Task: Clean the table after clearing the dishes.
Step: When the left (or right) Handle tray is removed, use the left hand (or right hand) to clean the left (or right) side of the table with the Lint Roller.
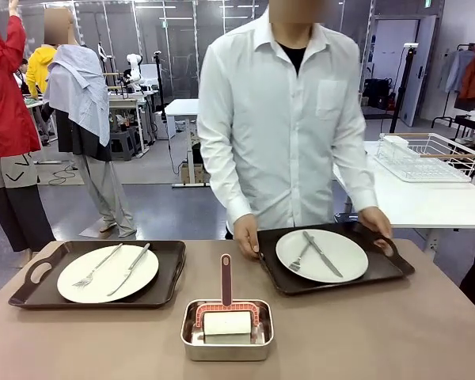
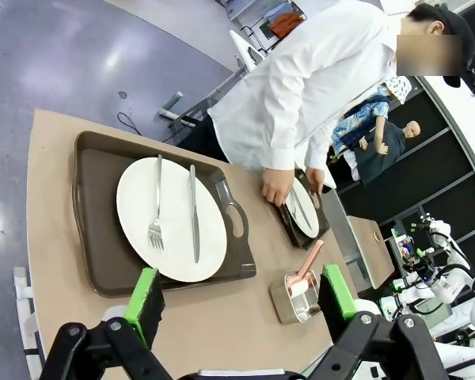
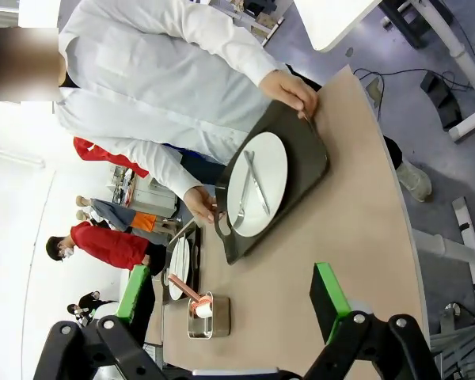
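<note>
On the taupe table (image 1: 396, 332) stand two dark brown trays. The left tray (image 1: 32, 294) holds a white plate (image 1: 108, 274) with a fork and a knife. A person's two hands (image 1: 245, 237) grip the right tray (image 1: 384, 271) by its handles; its plate (image 1: 321, 255) also bears a fork and knife. My left gripper (image 2: 241, 297) hangs open, high up and short of the left tray (image 2: 99, 237) and its plate (image 2: 174, 218). High over the table's other end, my right gripper (image 3: 231, 297) is open too, with the right tray (image 3: 310, 158) far beyond its fingers.
A small steel pan (image 1: 226, 339) with a pink-handled roller (image 1: 226, 321) sits at the front middle. Behind the person, a white table (image 1: 427, 202) carries a wire dish rack (image 1: 427, 158). Other people stand at the far left.
</note>
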Robot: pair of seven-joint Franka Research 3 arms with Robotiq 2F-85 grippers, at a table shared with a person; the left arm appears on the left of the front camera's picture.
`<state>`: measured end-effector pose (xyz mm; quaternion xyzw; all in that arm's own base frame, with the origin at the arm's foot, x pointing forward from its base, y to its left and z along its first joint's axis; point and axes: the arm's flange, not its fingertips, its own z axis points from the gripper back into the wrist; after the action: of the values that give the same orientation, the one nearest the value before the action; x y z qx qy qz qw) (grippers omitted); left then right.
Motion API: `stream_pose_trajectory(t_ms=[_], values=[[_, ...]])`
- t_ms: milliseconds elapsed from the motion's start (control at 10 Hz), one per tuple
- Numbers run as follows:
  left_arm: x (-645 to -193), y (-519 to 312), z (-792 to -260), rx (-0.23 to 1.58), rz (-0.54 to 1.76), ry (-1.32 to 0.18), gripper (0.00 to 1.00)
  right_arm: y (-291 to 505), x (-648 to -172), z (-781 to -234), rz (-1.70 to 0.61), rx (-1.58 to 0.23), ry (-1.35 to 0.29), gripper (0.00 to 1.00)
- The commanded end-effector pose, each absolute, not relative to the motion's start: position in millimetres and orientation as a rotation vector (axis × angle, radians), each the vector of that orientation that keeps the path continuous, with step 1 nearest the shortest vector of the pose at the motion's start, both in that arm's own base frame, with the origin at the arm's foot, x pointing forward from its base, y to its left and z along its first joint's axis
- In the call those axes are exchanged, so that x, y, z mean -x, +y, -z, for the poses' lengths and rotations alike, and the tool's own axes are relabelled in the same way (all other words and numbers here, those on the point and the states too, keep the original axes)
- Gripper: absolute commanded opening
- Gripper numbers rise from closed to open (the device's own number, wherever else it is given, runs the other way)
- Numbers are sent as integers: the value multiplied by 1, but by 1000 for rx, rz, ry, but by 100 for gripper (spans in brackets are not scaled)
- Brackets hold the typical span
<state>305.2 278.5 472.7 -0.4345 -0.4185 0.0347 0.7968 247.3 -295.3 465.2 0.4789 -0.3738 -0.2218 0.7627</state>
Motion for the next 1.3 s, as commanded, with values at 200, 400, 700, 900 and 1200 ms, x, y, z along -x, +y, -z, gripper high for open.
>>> stream_pose_trajectory(t_ms=[200, 400, 700, 900, 1200], values=[[-304, 281, -475, 926, -66, -897, 100, -294, -245, -465, 465, -1045, -837, 100], [-304, 281, -475, 926, -66, -897, 100, -294, -245, -465, 465, -1045, -837, 100], [-304, 281, -475, 926, -66, -897, 100, -294, -264, -481, 438, -986, -834, 100], [-304, 281, -475, 926, -66, -897, 100, -272, -310, -506, 287, -940, -754, 100], [-304, 281, -475, 926, -66, -897, 100, -167, -399, -528, -36, -804, -584, 100]])
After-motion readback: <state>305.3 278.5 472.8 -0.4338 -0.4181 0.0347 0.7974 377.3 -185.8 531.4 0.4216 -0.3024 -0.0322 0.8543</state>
